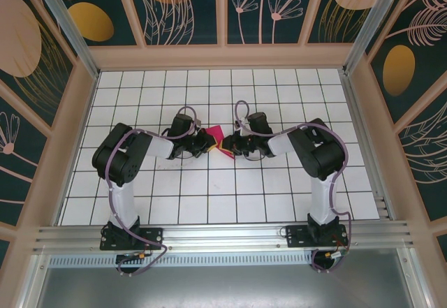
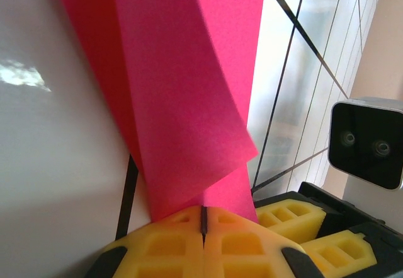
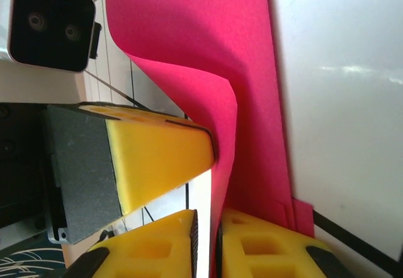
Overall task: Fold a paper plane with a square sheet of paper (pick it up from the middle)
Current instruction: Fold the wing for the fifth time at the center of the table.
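Both arms meet nose to nose mid-tabletop (image 1: 209, 189). The pink paper sheet (image 2: 189, 101) is between them, folded into layers, lying mostly flat with a flap raised. Left fingers (image 2: 170, 243) are clenched on its lower end, pads pressed together with the paper coming out of the seam. Right fingers (image 3: 264, 243) show a narrow gap. The sheet's edge runs down into it, but I can't tell if they're actually clamping it. From the right wrist, one left finger sits against the sheet's curled flap.
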`<state>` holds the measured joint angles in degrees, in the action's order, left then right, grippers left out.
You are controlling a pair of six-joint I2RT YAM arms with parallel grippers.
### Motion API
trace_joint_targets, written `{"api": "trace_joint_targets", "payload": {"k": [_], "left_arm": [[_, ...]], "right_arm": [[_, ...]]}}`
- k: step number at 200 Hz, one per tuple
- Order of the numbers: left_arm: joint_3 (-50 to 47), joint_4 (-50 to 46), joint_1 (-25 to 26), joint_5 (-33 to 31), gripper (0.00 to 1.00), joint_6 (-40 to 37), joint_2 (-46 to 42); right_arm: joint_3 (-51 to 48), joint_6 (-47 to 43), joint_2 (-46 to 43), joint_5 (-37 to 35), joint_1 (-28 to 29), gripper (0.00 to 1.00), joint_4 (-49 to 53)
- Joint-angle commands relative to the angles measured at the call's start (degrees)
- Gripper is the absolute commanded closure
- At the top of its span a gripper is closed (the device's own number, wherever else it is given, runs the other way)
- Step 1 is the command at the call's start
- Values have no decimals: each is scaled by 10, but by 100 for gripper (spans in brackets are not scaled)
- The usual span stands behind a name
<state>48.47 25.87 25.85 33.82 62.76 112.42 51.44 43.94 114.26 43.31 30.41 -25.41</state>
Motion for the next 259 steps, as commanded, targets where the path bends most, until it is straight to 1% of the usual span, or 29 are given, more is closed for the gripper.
{"api": "trace_joint_targets", "payload": {"k": [1, 55, 68, 91, 103, 120, 145, 165, 211, 259], "left_arm": [[1, -50, 3, -33, 94, -18, 27], [3, -53, 4, -32, 94, -21, 26], [5, -54, 3, -31, 94, -21, 26], [13, -51, 3, -21, 93, -25, 19], [20, -47, 3, -14, 92, -28, 10], [22, -30, 3, -3, 87, -32, -12], [9, 5, 4, 8, 79, -30, -46], [-18, 42, 3, 13, 77, -21, -66], [-61, 105, 10, 26, 76, 4, -63], [-67, 150, 25, 35, 80, 28, -37]], "right_arm": [[6, -41, -27, -2, -4, 82, 75], [-5, -63, -46, -10, -4, 82, 110], [-10, -63, -44, -12, -5, 85, 110], [-20, -58, -36, -16, -4, 93, 100], [-24, -54, -33, -18, -5, 97, 92], [-36, -43, -30, -20, -5, 100, 73], [-57, -11, -29, -16, -11, 100, 26], [-76, 20, -30, -7, -17, 100, -15], [-101, 67, -30, -2, -27, 100, -58], [-105, 86, -22, -11, -29, 100, -53]]}}
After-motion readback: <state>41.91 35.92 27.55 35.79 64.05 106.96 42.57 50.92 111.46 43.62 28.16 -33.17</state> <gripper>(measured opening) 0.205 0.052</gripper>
